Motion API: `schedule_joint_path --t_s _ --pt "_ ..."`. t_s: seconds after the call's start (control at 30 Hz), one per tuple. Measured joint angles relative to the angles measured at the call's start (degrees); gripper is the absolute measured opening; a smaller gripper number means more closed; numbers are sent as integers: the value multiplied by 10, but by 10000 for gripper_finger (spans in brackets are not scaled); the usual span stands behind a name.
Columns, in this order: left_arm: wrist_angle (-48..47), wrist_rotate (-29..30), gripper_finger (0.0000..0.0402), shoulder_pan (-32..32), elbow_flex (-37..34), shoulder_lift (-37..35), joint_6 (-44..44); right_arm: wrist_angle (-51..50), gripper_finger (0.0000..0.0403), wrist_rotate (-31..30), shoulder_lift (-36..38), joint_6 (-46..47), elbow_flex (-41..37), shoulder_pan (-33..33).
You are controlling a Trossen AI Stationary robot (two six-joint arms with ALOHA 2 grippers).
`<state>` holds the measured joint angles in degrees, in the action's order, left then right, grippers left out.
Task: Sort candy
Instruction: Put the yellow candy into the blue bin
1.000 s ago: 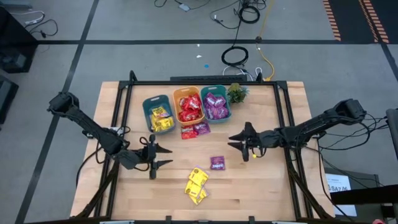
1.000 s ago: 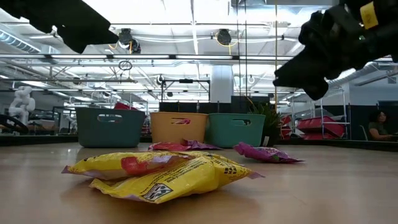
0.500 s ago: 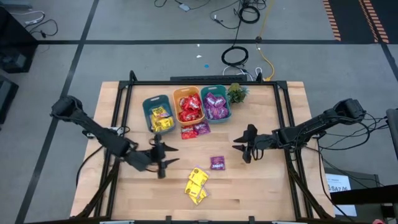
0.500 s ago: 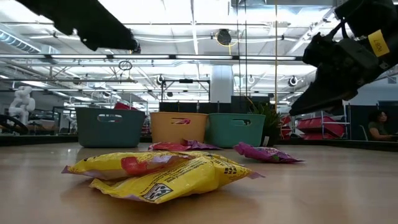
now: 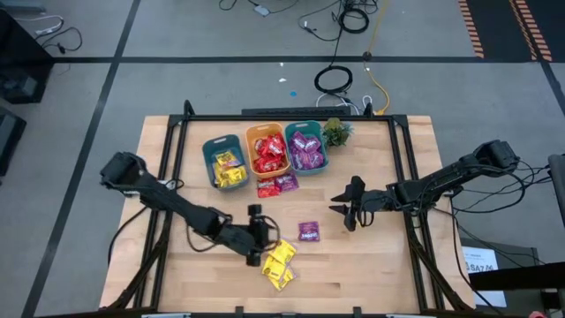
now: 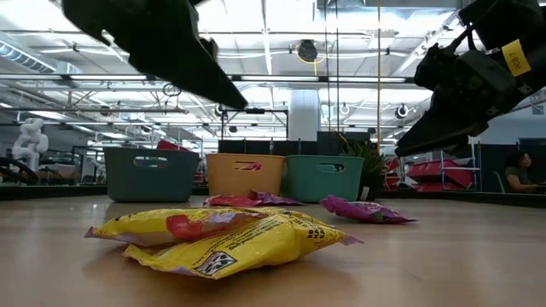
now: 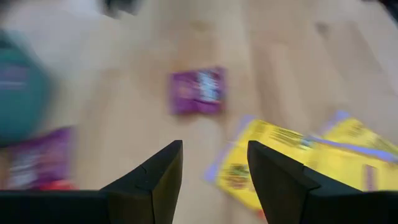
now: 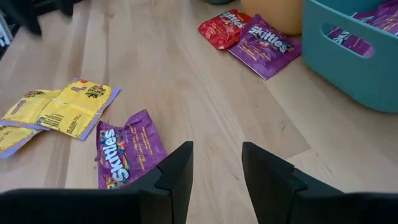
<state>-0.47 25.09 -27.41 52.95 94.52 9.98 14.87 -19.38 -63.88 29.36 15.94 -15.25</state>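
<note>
Looking from the front of the table, we see yellow candy packets (image 5: 279,263) lying in a little pile. Our left gripper (image 5: 257,246) hangs just beside them with its fingers apart, holding nothing. A bit farther back, one purple packet (image 5: 308,232) lies alone. Our right gripper (image 5: 344,208) waits near it, fingers apart and empty too. Farther still, a red packet (image 5: 267,188) and another purple one (image 5: 286,183) lie together in front of three bins (image 5: 267,152) with candy inside.
</note>
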Motion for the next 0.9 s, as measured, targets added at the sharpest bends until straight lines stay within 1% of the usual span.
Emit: schedule_joint_path --t_s 0.07,0.1,0.27,0.33,0.43,0.5,0.57,0.63,0.67,0.73,0.8,0.83,0.9 --pt "-1 -46 191 8 19 30 0 2 128 0 0 0 0 0" --pt "-1 -56 191 10 29 45 1 3 128 0 0 0 0 0" --pt "4 -66 191 19 70 126 4 3 128 2 0 0 0 0" --pt "16 -88 191 23 81 162 23 3 128 2 0 0 0 0" --pt "66 -143 191 28 91 214 38 3 128 2 0 5 0 0" --pt "83 -154 191 30 99 242 37 3 128 2 0 11 0 0" --pt "77 -153 186 30 103 262 37 6 128 2 0 13 0 0" --pt "73 -149 166 30 106 269 33 8 128 2 0 12 0 0" --pt "70 -147 149 30 106 269 30 7 128 2 0 12 0 0" --pt "67 -135 105 30 106 263 19 8 128 2 0 10 0 0" --pt "50 -125 50 31 101 244 -8 9 128 2 0 6 0 0" --pt "43 -120 35 33 100 231 -21 9 128 2 0 2 0 0" --pt "18 -105 34 38 97 203 -33 9 128 2 0 -1 0 0"
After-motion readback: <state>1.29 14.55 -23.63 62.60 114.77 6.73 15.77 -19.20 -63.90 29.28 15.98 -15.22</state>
